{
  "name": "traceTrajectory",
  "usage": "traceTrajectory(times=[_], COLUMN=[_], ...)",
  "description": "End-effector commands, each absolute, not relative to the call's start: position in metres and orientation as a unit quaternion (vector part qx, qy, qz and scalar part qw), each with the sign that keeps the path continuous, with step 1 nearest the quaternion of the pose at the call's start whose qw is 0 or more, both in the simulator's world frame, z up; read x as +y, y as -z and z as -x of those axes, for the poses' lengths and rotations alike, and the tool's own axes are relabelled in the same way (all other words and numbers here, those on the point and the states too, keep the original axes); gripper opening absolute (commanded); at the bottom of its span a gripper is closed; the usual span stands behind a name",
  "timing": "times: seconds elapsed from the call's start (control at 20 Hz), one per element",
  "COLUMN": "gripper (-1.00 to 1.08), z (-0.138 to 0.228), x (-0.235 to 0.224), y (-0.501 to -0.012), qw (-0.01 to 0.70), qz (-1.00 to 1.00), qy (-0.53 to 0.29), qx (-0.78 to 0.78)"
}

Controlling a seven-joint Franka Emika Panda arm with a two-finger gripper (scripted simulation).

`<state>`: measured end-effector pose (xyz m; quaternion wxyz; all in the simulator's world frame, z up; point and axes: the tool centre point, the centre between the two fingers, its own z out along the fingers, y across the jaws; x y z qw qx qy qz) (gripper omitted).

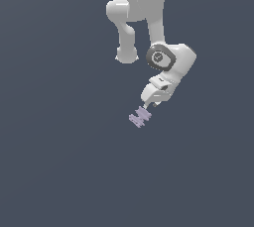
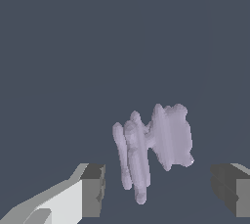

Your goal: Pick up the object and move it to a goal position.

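1. Just beyond the end effector's fingertips lies the object (image 1: pixel 140 117), a tiny pale lilac, flat, notched piece with small prongs, much smaller than the white hand above it.
2. Seen from the wrist view, the object (image 2: pixel 154 145) sits ahead of the two dark finger pads (image 2: pixel 93 190), roughly centred on the gap between them but not between the pads themselves; no pad touches it.
3. Its shape reads as two ridged slabs joined by a narrow waist, one slab thinner and longer than the other.
4. The end effector (image 1: pixel 149 104) has its fingers spread wide apart, with nothing held.
5. From the exterior view, the white arm (image 1: pixel 171 60) comes down from above and tilts toward the piece, its tip just beside the object's upper edge.
6. Around everything is plain dark grey-blue ground with no visible edge.
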<state>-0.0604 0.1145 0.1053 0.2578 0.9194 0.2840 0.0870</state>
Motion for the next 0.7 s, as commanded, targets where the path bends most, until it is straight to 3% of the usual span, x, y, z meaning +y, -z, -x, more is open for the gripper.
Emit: traceTrajectory(times=[0.0, 0.65], gripper=[0.68, 0.68], z=[0.064, 0.070], x=[0.108, 0.105], y=[-0.094, -0.080], qw=[0.261, 0.270], qz=[-0.919, -0.914], qy=[-0.077, -0.063], qx=[0.285, 0.297])
